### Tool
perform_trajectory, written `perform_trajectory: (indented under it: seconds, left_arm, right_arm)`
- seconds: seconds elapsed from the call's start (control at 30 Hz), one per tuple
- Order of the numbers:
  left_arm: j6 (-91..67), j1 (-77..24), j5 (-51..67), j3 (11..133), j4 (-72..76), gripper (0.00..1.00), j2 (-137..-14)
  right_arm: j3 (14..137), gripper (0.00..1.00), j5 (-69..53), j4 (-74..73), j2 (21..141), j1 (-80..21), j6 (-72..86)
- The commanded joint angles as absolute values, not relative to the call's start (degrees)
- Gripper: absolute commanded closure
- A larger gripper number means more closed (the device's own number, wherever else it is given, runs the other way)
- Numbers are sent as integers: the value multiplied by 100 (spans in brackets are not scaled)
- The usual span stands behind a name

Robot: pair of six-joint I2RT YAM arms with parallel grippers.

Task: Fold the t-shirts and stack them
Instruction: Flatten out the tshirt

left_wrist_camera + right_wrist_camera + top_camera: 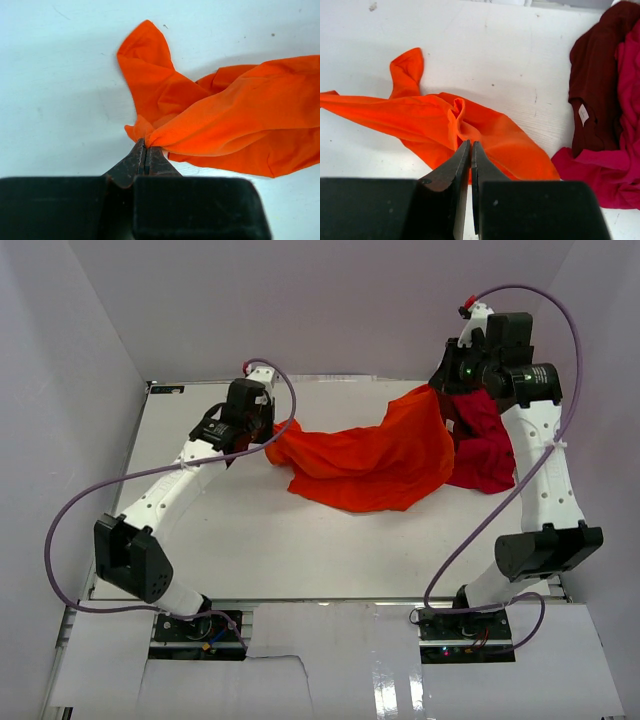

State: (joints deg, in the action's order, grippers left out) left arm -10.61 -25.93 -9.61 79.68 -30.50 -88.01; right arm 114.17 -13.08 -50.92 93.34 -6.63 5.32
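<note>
Top external: orange t-shirt (370,465) on white table (250,540), pale lilac walls (300,300)

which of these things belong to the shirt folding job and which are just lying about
Part of the job:
orange shirt, pinched by the left fingers and the right fingers
crimson shirt
maroon shirt, heaped with the crimson one

Just there:
table
purple cable looping off the arm

Rumpled orange t-shirt (370,455) lies stretched out, crimson t-shirt (487,465) and maroon t-shirt (592,75) heaped beside it.
</note>
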Motion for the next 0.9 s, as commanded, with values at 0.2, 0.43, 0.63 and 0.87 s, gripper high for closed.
perform_trajectory:
  seconds: [0.2,0.43,0.63,0.87]
  left_arm:
    - [-1459,-2566,-1415,8280,-3603,100,-7393]
    - [-1793,-2566,-1380,7885,-3832,100,-6664]
    - [-1811,-2575,-1678,7795,-3832,100,-6083]
    - [-1503,-2575,-1661,8744,-3779,100,-5696]
  right_arm:
    - [10530,92,-537,-4087,7543,-1712,237]
    - [10547,92,350,-4104,6882,-2890,106]
    - [11213,92,1572,-4420,6794,-3814,26]
    - [12770,92,1583,-4781,6988,-3902,-360]
